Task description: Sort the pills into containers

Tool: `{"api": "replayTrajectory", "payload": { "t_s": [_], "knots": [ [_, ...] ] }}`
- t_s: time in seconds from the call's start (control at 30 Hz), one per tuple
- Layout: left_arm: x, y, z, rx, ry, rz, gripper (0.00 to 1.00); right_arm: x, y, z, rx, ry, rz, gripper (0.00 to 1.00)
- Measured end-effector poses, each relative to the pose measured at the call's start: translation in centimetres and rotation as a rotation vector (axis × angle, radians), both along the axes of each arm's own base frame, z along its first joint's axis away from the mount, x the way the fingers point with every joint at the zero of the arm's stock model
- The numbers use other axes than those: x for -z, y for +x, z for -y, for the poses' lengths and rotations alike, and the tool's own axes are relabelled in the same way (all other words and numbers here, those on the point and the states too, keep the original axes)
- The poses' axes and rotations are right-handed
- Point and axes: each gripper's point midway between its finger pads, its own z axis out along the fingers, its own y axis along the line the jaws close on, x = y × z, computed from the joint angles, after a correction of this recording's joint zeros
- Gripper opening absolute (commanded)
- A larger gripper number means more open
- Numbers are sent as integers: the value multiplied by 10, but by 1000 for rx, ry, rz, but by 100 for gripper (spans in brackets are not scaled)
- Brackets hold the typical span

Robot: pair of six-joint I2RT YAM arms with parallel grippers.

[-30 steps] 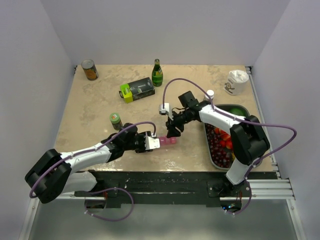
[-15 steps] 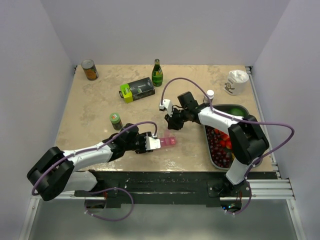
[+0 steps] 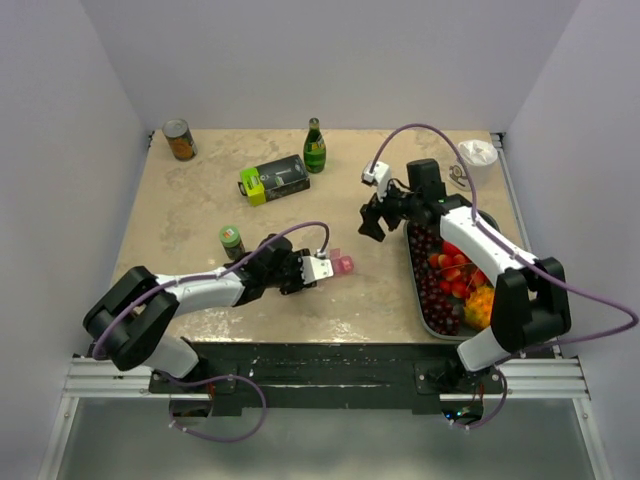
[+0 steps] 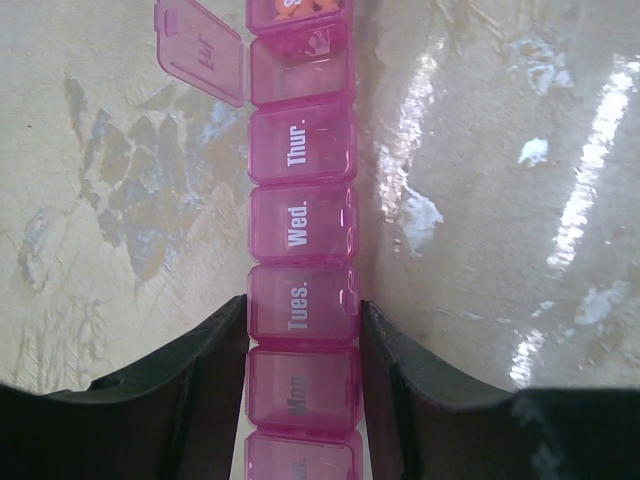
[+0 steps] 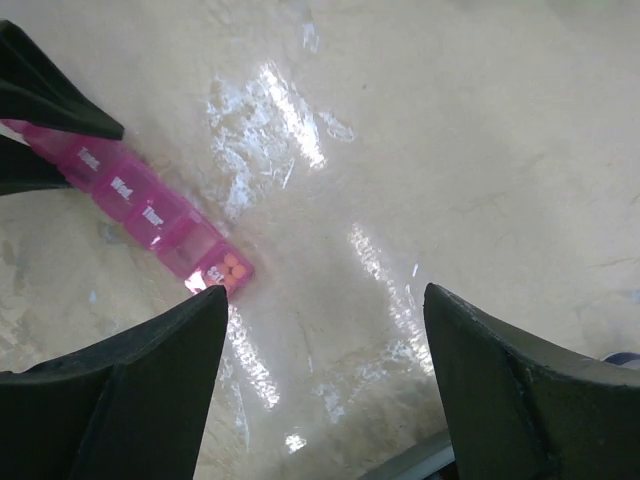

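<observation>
The containers (image 4: 300,220) are one slim pink strip of day-labelled compartments lying on the table (image 3: 342,265). My left gripper (image 4: 303,310) is shut on the strip, its fingers pressing both sides at the "Tues." and "Mon." boxes. One lid (image 4: 200,50) near the far end stands open. Orange pills (image 5: 232,268) fill the end compartment, also at the top edge of the left wrist view (image 4: 300,5). My right gripper (image 3: 372,222) hangs open and empty above bare table, up and to the right of the strip (image 5: 150,215), apart from it.
A grey tray (image 3: 437,334) of fruit runs along the right side under the right arm. A black-and-lime box (image 3: 275,180), a green bottle (image 3: 315,147), a can (image 3: 179,139), a small green-lidded jar (image 3: 232,240) and a white cup (image 3: 475,160) stand around.
The right gripper has drawn back from the strip, up and to the right, and its jaws have spread wide. The left gripper has slid the strip a little toward the back, still clamped.
</observation>
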Motion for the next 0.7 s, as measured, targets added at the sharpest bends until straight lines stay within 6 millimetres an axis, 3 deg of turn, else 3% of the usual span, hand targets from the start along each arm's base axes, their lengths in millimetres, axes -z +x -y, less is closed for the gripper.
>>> {"api": "replayTrajectory", "payload": {
  "t_s": [0.1, 0.2, 0.23, 0.33, 0.53, 0.7],
  "knots": [
    [2, 10, 3, -22, 7, -2, 9, -22, -1, 0, -19, 29, 58, 80],
    [4, 15, 5, -40, 11, -6, 6, -17, -9, -10, -83, 44, 42, 50],
    [5, 17, 5, -45, 13, -8, 5, -12, -13, -13, -108, 48, 24, 32],
    [7, 19, 5, -53, 20, -13, 1, 12, -25, -23, -165, 53, -67, 14],
    [10, 19, 5, -53, 30, -21, 0, 64, -54, -49, -265, 18, -276, 7],
    [11, 19, 5, -51, 35, -24, 0, 72, -64, -66, -288, 15, -333, 7]
  ]
}}
